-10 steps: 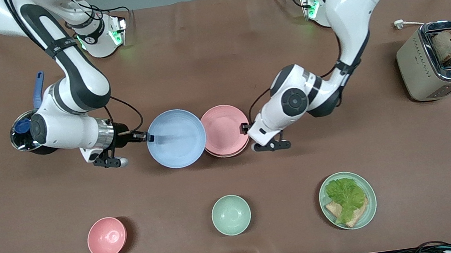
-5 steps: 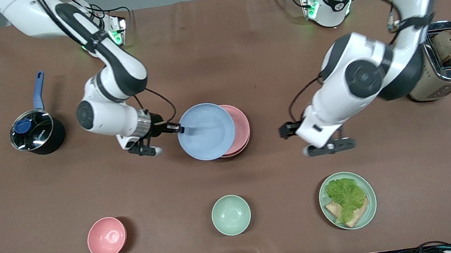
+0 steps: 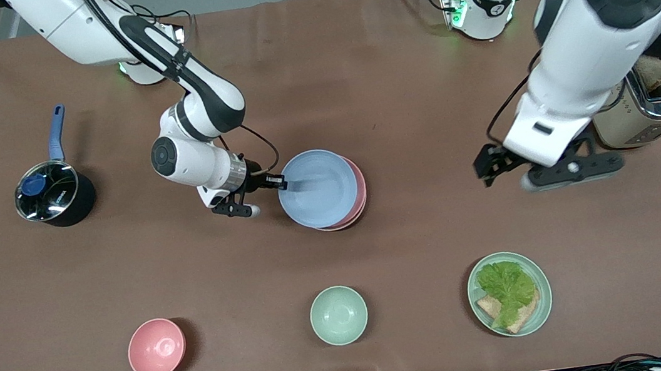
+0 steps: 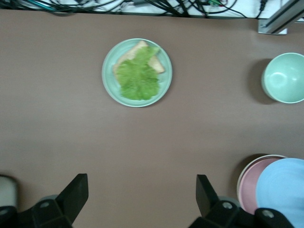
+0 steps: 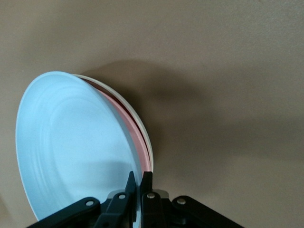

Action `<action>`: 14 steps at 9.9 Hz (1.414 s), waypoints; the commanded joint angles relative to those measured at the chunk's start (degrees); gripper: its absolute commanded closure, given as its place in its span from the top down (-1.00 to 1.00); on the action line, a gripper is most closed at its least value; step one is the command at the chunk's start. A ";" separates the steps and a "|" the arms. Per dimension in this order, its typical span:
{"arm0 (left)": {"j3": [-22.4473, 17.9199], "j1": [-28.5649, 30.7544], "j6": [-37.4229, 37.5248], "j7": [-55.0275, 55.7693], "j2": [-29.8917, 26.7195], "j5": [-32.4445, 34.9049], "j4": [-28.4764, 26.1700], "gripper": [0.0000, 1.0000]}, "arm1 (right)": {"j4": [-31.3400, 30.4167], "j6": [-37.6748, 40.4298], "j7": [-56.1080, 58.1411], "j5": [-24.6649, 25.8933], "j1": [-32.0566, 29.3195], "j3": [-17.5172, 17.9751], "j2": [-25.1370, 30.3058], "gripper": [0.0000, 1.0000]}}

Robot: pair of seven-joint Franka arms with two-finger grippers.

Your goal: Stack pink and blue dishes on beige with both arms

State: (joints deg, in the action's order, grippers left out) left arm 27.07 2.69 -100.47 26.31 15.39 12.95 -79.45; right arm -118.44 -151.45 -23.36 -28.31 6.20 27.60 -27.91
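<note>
My right gripper [image 3: 283, 183] [image 5: 138, 183] is shut on the rim of the pastel blue plate [image 3: 318, 188] [image 5: 71, 147]. That plate hangs tilted over the pink plate [image 3: 360, 189] [image 5: 136, 138], covering most of it and offset a little toward the right arm's end. The pink plate lies on the beige plate [image 5: 150, 151], of which only a thin rim shows. My left gripper [image 3: 489, 169] [image 4: 141, 194] is open and holds nothing, up in the air over bare table between the stack and the toaster. The left wrist view catches the stack's pink plate [image 4: 249, 183] under the blue plate [image 4: 285, 190].
A black saucepan with a blue handle [image 3: 48, 198] stands toward the right arm's end. Nearer the front camera are a pink bowl [image 3: 157, 348], a mint-green bowl [image 3: 338, 315] and a mint-green plate with lettuce and bread [image 3: 510, 294]. A toaster [image 3: 640, 90] sits at the left arm's end.
My right gripper carried the blue plate sideways from beside the pink plate to over it. My left gripper left the pink plate's rim, rose and moved toward the toaster.
</note>
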 commanded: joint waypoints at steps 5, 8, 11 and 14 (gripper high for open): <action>-4.98 3.57 9.65 -18.72 -10.54 -5.99 -2.20 1.00 | -0.74 -2.97 -0.63 -0.17 0.84 0.26 -1.27 0.24; -19.21 -2.49 16.08 -27.61 -14.85 -13.29 -4.03 1.00 | -0.30 1.65 -0.46 0.09 -1.44 0.00 7.31 1.00; -23.29 -5.41 17.32 -27.98 -19.60 -13.39 -9.31 1.00 | 0.57 22.17 -0.81 9.97 -10.91 -0.61 23.02 1.00; -23.21 -4.27 20.75 -27.02 -20.23 -13.65 -8.97 1.00 | 14.32 43.27 -0.46 24.57 -11.04 -13.22 27.83 1.00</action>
State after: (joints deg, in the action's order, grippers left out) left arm 4.30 -1.99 -80.28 -1.00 -4.03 0.22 -85.70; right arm -109.97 -114.94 -23.34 -8.35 -5.66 19.30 -0.22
